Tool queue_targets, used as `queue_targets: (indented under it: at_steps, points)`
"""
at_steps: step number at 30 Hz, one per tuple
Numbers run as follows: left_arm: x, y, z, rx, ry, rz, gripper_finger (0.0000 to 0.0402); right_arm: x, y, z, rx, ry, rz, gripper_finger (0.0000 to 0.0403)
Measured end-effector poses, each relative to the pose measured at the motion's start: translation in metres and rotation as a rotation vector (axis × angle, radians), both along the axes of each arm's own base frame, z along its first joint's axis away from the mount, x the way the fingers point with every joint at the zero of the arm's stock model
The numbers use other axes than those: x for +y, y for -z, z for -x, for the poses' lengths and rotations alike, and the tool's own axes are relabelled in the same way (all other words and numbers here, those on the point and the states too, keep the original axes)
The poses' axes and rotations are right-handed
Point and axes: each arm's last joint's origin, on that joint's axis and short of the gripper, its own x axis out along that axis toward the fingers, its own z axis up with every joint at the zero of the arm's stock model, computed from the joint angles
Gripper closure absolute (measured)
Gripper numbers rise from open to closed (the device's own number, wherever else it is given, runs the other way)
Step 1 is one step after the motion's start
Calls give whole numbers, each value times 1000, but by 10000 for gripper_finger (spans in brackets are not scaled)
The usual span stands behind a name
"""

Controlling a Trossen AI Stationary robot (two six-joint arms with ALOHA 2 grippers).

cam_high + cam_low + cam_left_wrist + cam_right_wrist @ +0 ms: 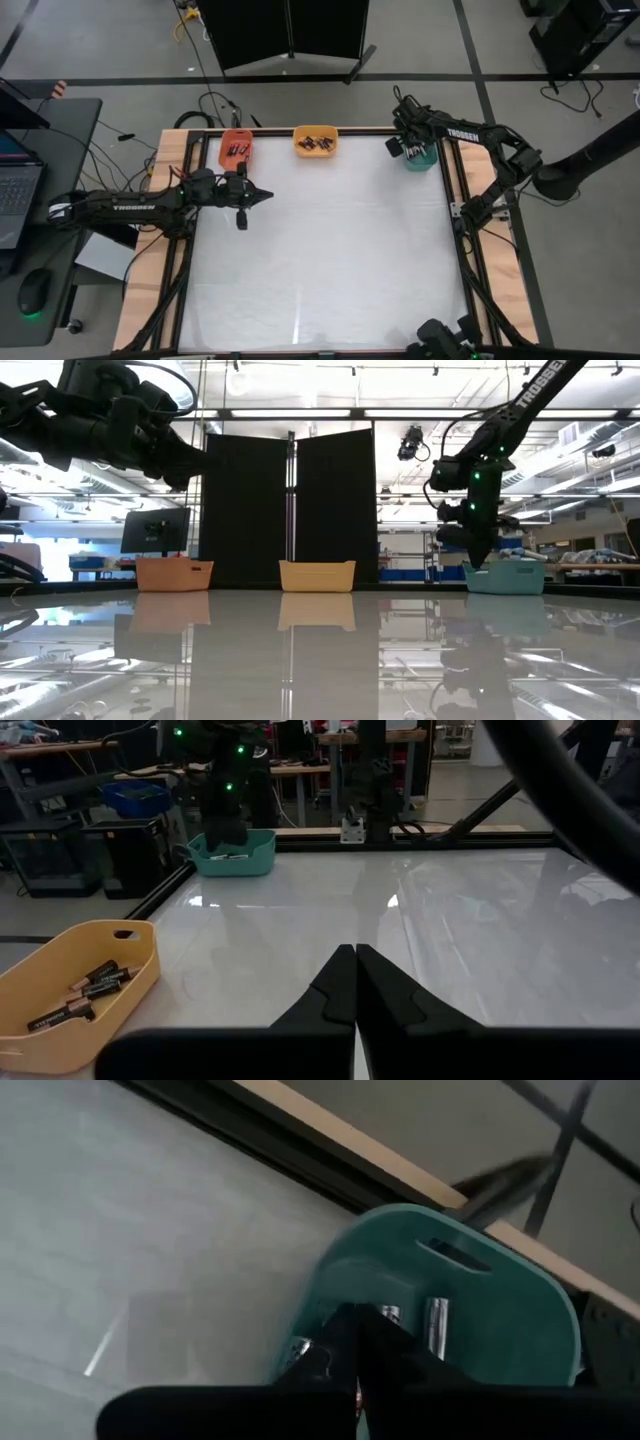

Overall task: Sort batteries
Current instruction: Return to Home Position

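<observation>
Three small bins stand along the table's far edge: an orange-red bin, a yellow bin and a teal bin. Dark batteries with copper ends lie in the yellow bin, more dark ones in the orange-red bin, and silvery ones in the teal bin. My left gripper is shut and hovers above the bare table, in front of the orange-red bin. My right gripper is shut, pointing down into the teal bin. My right gripper points down from above into the teal bin, its shut tips at the bin's rim among the silvery batteries. The fingers themselves hide the tips' ends, so I cannot tell whether they touch a battery or the bin.
The white table top spreads wide in front of the bins, framed by black rails and wooden side boards. A third gripper stub shows at the near edge. Black screens stand beyond the far edge.
</observation>
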Motion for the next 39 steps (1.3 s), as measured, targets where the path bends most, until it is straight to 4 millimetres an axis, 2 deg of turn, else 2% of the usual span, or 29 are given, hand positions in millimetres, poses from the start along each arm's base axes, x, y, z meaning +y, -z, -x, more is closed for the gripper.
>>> queue_targets:
  at_steps: [9, 19, 25, 31, 39]
  points:
    - [0, 0, 0, 0, 1, -5, 394, 28, -27, -24, -60, -187, 145, 397]
    - [0, -7, -1, -68, 1, -37, 394, 83, -28, -46, -407, -508, 340, 397]
    - [0, -14, -1, -138, 0, -65, 394, 105, -17, -40, -569, -642, 429, 397]
    - [1, -14, -1, -135, -19, -84, 394, 129, -8, -31, -750, -797, 492, 397]
    - [1, -16, 0, -152, -21, -89, 394, 158, -4, -21, -751, -807, 549, 397]
